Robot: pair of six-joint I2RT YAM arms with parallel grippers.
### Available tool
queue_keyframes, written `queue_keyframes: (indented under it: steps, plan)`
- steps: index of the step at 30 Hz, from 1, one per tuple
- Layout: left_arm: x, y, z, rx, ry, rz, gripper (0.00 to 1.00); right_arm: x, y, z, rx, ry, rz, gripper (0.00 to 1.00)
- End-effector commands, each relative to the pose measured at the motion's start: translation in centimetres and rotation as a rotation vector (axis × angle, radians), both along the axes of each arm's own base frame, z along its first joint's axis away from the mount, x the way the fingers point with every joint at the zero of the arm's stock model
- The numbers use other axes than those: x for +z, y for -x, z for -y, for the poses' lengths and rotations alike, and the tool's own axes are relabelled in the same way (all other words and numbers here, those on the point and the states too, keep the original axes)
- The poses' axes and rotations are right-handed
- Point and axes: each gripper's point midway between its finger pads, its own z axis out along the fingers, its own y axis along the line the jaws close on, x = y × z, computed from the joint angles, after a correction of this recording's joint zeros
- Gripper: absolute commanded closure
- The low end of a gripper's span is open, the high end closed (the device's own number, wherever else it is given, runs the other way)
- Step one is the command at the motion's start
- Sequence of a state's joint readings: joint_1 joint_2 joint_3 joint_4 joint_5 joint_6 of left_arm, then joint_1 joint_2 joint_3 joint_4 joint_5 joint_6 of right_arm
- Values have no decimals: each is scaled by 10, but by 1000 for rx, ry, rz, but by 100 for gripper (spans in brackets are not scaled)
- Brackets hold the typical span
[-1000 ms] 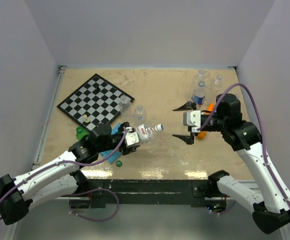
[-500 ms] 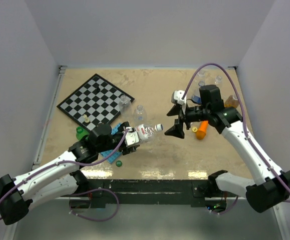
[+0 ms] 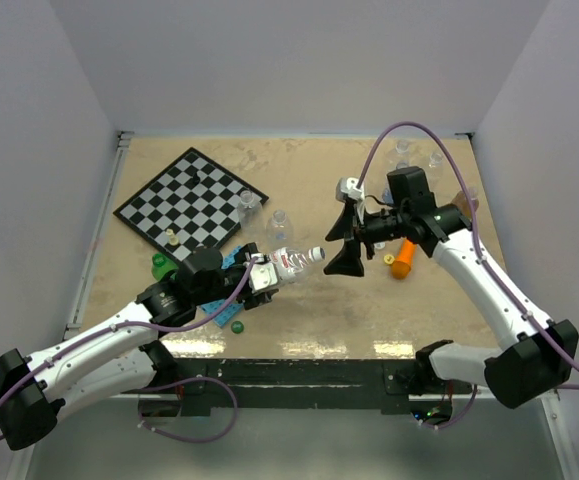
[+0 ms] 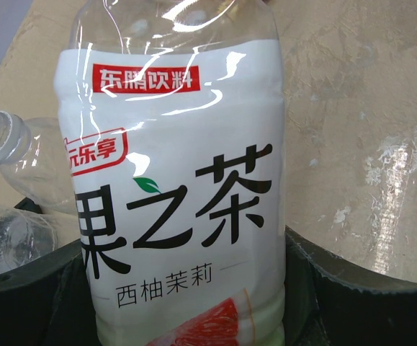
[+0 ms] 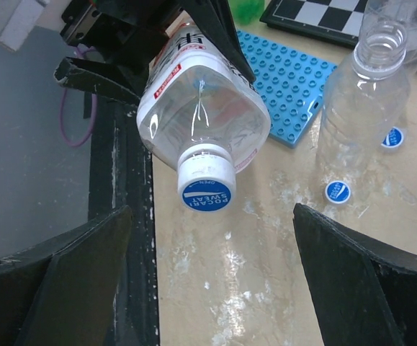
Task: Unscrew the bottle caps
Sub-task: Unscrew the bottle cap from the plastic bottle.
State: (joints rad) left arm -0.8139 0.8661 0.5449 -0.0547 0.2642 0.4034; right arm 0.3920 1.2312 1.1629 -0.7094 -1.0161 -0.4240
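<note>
Cap (image 5: 207,189) faces gaping right gripper (image 5: 212,288) — left gripper (image 3: 266,272) clamps bottle (image 4: 179,216).

— The labelled bottle (image 4: 172,43)?
— Clear glossy plastic, with a smooth white printed wrap. Its cap (image 5: 207,191) is ribbed plastic.
— And the table (image 5: 258,295)?
— Mottled beige, scuffed, slightly shiny. The studded plate (image 5: 287,86) is blue plastic.

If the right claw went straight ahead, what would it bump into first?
Probably the blue-and-white cap of the labelled bottle, centred ahead of the open right claw; exact depth is unclear.
</note>
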Motion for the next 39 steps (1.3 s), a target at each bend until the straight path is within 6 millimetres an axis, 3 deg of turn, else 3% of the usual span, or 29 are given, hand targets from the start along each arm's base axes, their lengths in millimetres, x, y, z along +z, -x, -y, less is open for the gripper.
queue_keyframes:
  steps: [1, 14, 26, 28, 37, 39]
  plan:
    - [13, -3, 3, 8, 37, 21, 100, 12, -2, -10, 20, -33, -40, 4]
    - [12, -4, 3, 14, 38, 19, 100, 20, -1, -17, 33, -35, -39, 27]
    - [12, -5, 3, 16, 38, 18, 100, 18, 0, -24, 52, -24, -47, 40]
    - [12, -5, 3, 19, 36, 17, 100, 17, 1, -25, 57, -23, -49, 47]
    - [13, -4, 3, 13, 41, 19, 100, 19, 8, -23, 134, -23, 53, 96]
    - [13, -4, 3, 11, 39, 18, 100, 20, 9, -21, 154, -22, 95, 100]
